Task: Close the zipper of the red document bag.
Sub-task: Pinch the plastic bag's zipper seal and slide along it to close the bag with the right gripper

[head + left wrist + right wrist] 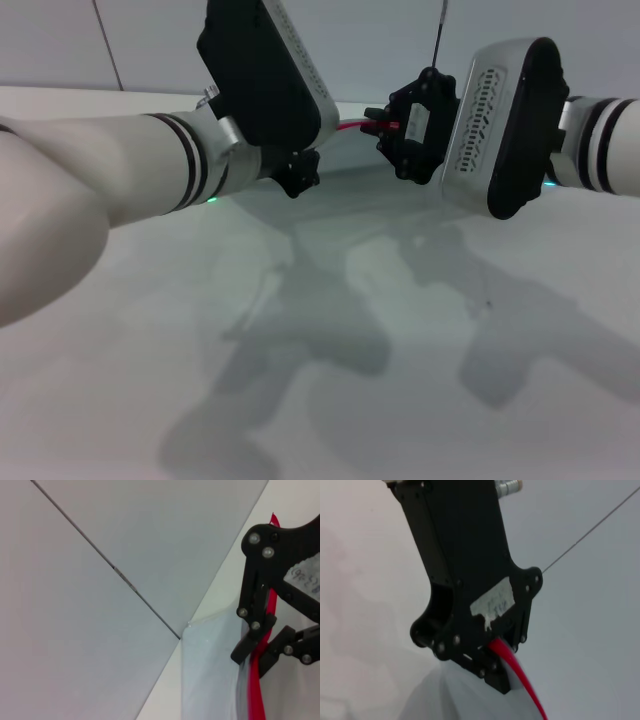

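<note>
Right end effector (260,652) is pinching narrowly on the thin bright red zipper (256,690) along the edge of the document bag (210,670), a translucent pale plastic pouch held up off the pale bench (330,380). Left end effector (492,672) is gripping the same strip nearby, probably bracing it for the closing pull.
</note>
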